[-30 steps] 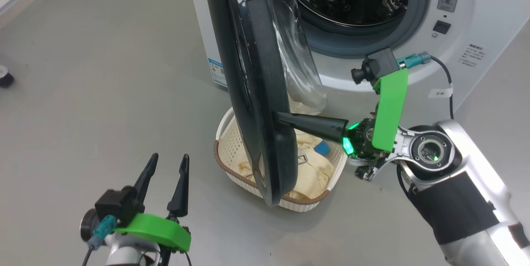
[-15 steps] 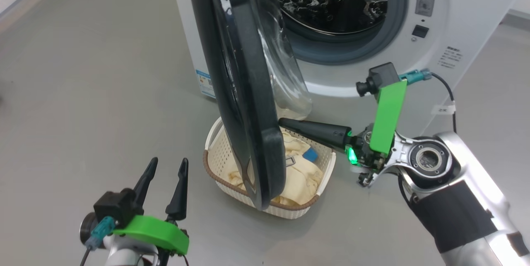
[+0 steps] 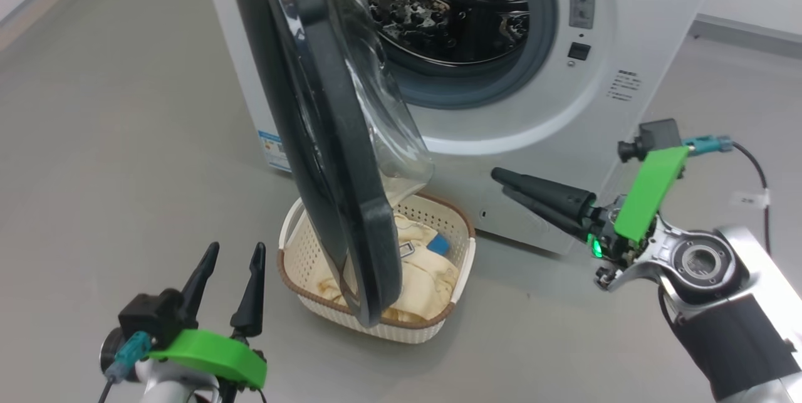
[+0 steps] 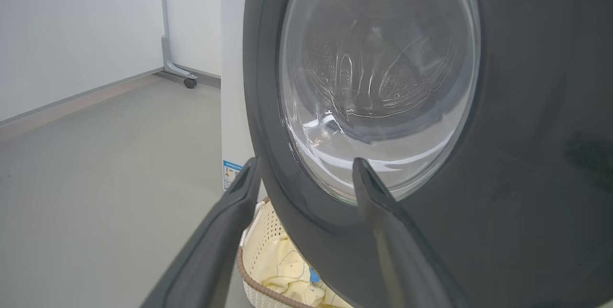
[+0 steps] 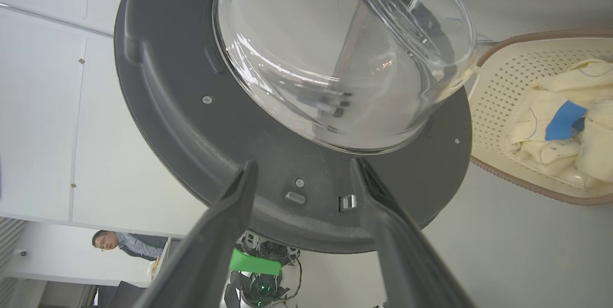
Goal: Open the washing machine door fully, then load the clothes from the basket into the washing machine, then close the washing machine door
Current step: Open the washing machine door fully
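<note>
The washing machine stands with its steel drum exposed. Its door is swung out, edge-on to the head view, and its lower rim hangs over the basket. Pale yellow clothes with a blue patch lie in the basket. My right gripper is open, to the right of the door and apart from it, fingers pointing at the door's inner side. My left gripper is open at the lower left, facing the door's outer face. Basket and clothes lie beneath the door.
Grey floor spreads left of the machine and in front of the basket. A white wall and a stand's caster lie beyond the machine's left side. A person sits far back in the right wrist view.
My right gripper, shut against the door's inner rim before, has drawn back to the right and opened. The head camera has shifted, so the whole scene sits further left. Left gripper unchanged.
</note>
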Motion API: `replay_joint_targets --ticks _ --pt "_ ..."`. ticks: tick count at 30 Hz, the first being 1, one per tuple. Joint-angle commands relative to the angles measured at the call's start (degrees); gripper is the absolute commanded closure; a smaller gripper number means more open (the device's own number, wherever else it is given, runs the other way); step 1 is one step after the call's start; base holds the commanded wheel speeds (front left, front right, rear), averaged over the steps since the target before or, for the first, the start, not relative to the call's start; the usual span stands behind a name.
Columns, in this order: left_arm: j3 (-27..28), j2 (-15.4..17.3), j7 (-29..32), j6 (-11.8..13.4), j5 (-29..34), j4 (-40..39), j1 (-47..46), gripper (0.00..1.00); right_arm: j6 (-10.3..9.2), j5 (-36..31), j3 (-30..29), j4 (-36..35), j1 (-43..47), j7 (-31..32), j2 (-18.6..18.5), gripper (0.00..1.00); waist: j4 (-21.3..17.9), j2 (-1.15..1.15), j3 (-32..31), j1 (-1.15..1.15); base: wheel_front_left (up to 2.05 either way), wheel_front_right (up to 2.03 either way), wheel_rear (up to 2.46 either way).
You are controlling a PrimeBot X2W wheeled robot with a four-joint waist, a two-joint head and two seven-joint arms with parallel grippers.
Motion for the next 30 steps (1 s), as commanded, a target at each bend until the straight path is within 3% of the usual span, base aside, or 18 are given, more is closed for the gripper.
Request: replay_joint_targets --ticks 1,21,30 --pt "2.2 1.4 -0.8 0.0 -0.4 -2.0 -1.0 0.0 0.59 -0.2 -0.3 -1.9 -1.0 -0.7 -0.7 0.0 -0.7 0.0 -0.2 0.0 0.0 0.0 0.0" --pt "6.4 2.1 -0.8 0.0 -0.1 -5.1 3.0 0.0 0.59 -2.7 1.2 -3.6 7.8 -15.5 -10.1 0.0 -8.4 0.0 -1.1 0.0 0.0 0.0 0.0" --pt "7.4 1.4 -0.8 0.0 0.6 -6.0 4.2 0.0 0.59 -8.0 5.6 -2.3 9.8 -28.0 -14.9 0.0 -9.4 0.0 -1.3 0.0 0.0 0.0 0.0"
